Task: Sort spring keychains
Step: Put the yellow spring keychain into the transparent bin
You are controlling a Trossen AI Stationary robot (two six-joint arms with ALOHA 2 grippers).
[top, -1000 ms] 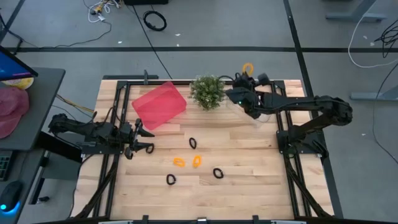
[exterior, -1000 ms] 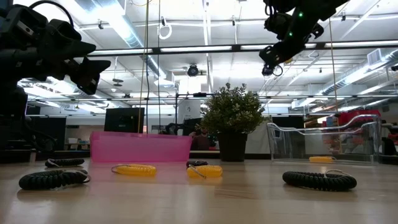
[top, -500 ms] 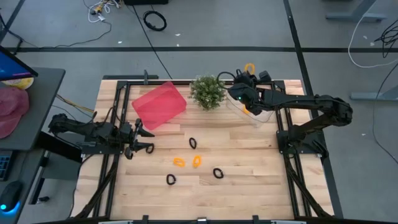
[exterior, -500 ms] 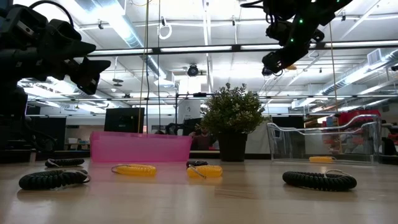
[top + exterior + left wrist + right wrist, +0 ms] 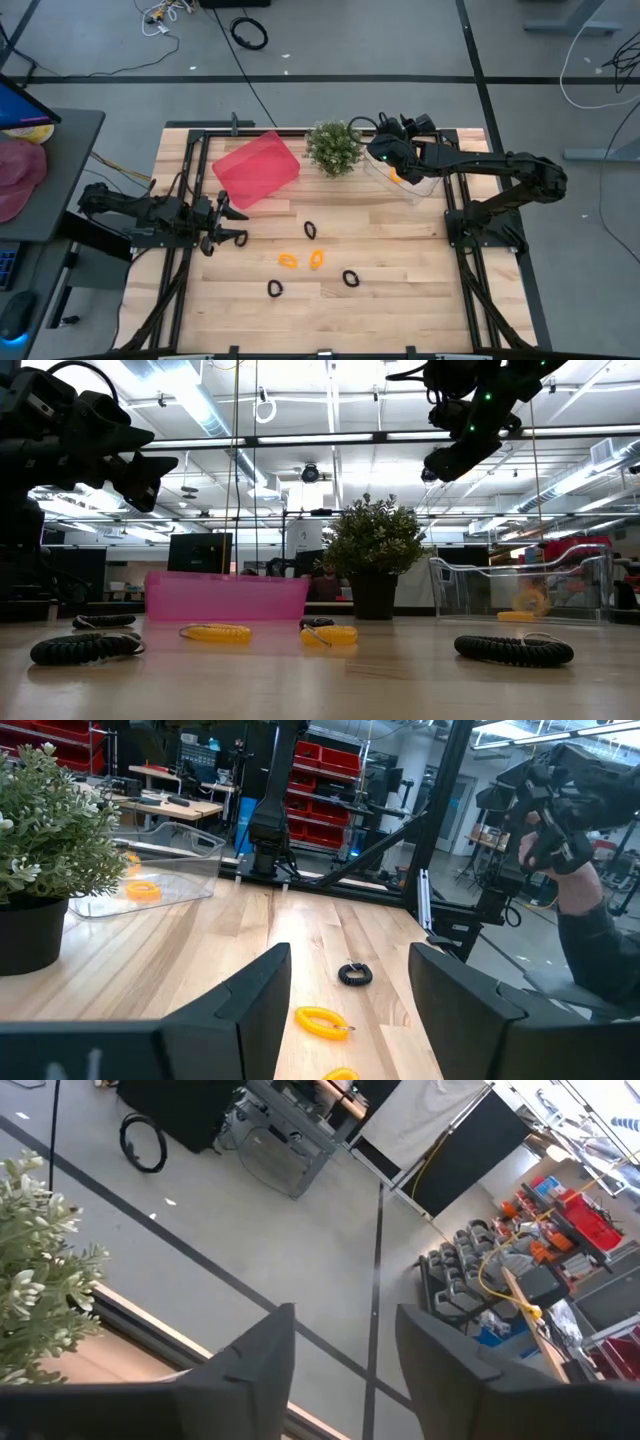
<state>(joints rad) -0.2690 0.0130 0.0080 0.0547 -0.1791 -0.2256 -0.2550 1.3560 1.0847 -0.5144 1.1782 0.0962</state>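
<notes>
My right gripper (image 5: 402, 124) hangs open high over the clear bin (image 5: 412, 188) at the far right and holds nothing; the right wrist view shows its fingers (image 5: 255, 1365) apart. An orange spring keychain (image 5: 528, 600) shows blurred inside the bin, above another orange one (image 5: 515, 616) lying on the bin's floor. Two orange keychains (image 5: 288, 261) (image 5: 316, 259) and three black ones (image 5: 310, 230) (image 5: 350, 278) (image 5: 275, 288) lie flat on the table's middle. My left gripper (image 5: 240, 225) waits open at the table's left.
A pink bin (image 5: 256, 168) stands at the far left of the table, and a potted plant (image 5: 333, 147) stands between it and the clear bin. The metal frame rails (image 5: 190, 200) run along the table's sides. Bare wood lies near the front edge.
My right gripper has opened and let go of the orange keychain that hung from its fingertips. The keychain has dropped into the clear bin below. The gripper itself has stayed above the bin.
</notes>
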